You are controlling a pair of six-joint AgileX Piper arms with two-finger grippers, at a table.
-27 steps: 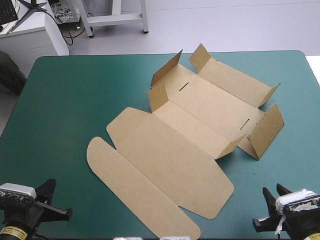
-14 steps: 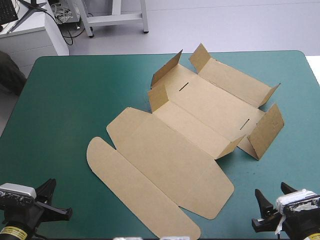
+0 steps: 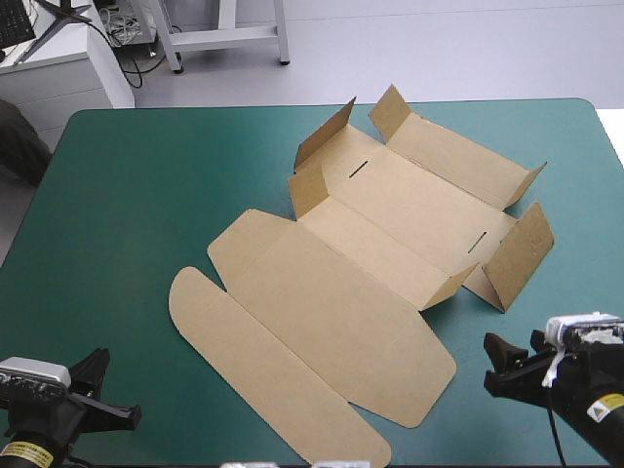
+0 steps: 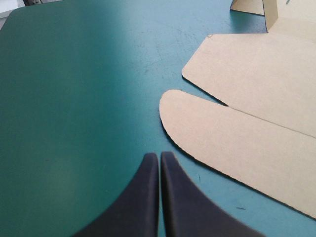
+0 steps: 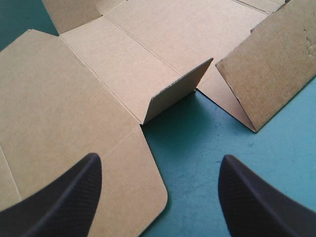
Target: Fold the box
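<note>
Box [image 3: 390, 210] of brown board, rounded lid [image 3: 268, 366] flat, left fingers [image 4: 140, 200] together, right fingers [image 5: 66, 197] wide

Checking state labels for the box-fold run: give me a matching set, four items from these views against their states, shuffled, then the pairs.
Items
1. left gripper
2. right gripper
3. rounded flap
4. short side flap ahead of the right gripper

States
A. standing up
B. shut
C. open
D. lying flat

Pairs: 1-B, 2-C, 3-D, 4-A
</note>
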